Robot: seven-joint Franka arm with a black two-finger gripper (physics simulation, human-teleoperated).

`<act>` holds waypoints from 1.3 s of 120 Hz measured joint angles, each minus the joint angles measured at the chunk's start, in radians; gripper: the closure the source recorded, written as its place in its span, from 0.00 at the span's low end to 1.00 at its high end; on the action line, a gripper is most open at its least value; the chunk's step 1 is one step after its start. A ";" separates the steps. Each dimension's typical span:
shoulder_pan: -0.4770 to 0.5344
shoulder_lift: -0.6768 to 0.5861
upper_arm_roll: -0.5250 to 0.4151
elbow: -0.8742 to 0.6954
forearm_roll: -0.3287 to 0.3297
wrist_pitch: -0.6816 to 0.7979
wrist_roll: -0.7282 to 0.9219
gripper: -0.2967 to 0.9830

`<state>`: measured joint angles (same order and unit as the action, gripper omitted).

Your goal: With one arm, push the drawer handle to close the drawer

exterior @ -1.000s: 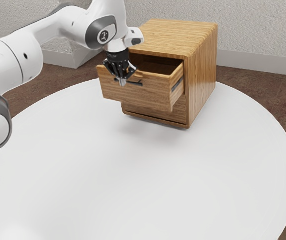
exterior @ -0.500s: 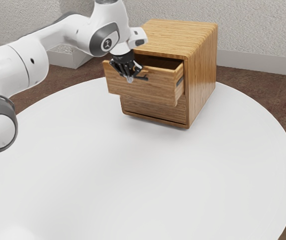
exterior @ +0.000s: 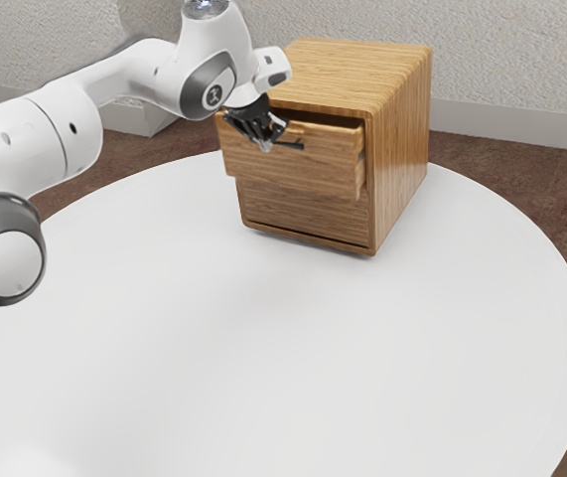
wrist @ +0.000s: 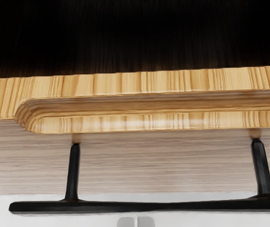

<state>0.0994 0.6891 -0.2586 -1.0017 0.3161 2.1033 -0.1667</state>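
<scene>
- Nearest, at the exterior view's left, see the white arm [exterior: 25, 139] reaching over a round white tabletop [exterior: 263, 348].
- Farther in, find the black tool [exterior: 266, 146] tilted at the drawer front, closed to a narrow tip, with pads [wrist: 125, 222] side by side and holding nothing.
- Just beside those pads, make out the black handle [exterior: 289, 145], a bar on two posts; cannot tell whether touching.
- Behind the handle, meet the wooden drawer [exterior: 308, 169], partly open and sticking out of the upper compartment, with a long recess along the rim of its front.
- Looking over that rim in the wrist view, find only a dark interior; cannot tell what lies inside.
- Below, see a wooden lower front [exterior: 308, 216], set within the lower compartment.
- Around both, see the wooden cabinet [exterior: 402, 139], upright on the tabletop.
- Farthest, see brown floor [exterior: 516, 159] and a pale textured wall [exterior: 521, 60].
</scene>
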 joint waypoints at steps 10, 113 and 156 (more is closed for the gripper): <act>0.003 0.012 0.001 0.007 0.000 0.019 0.000 0.84; 0.009 -0.425 0.021 -0.341 -0.147 -0.041 -0.023 0.72; 0.077 -0.667 -0.002 -0.573 -0.261 -0.510 -0.050 0.33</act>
<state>0.1762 0.0219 -0.2609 -1.5749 0.0553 1.5931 -0.2168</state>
